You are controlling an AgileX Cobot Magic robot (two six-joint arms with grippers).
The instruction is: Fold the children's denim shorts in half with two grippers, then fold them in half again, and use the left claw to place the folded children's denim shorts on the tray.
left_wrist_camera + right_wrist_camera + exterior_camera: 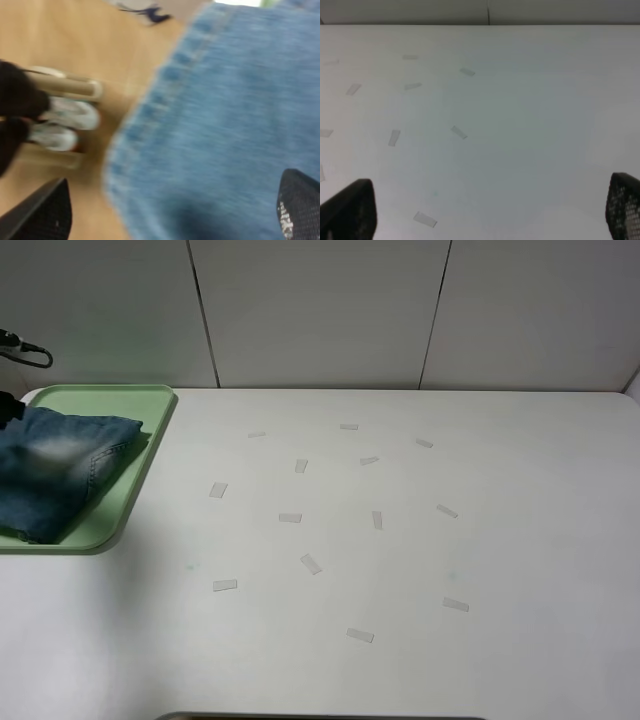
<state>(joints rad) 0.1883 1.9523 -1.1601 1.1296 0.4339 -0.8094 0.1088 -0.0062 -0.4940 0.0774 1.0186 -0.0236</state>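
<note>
In the left wrist view the left claw [170,212] has its jaws spread wide: one black fingertip [42,212] sits at the lower left of the frame and the other at the lower right corner, with nothing pinched between them. Denim fills the gap and most of the right side of that blurred frame, but whether either tip touches the cloth cannot be told. The right gripper [490,210] is likewise spread to its full width, its tips at the two lower corners of the right wrist frame, holding nothing, with only bare table [520,150] beneath.

The children's denim shorts [55,475] lie folded on the tray [150,400] at the far left of the exterior high frame. The bundle's long axis runs diagonally, from the upper right corner near the tray's rim down toward the lower left, with a pale faded patch facing up; its left part is cut off by the frame edge.

The exterior view shows neither gripper clearly, only a black cable [25,350] at the upper left edge. It and the right wrist view show the small tape strips [310,564] scattered over the white table. The left wrist view alone shows a stitched hem [165,95] and, beyond the denim, a tan floor [65,40].
</note>
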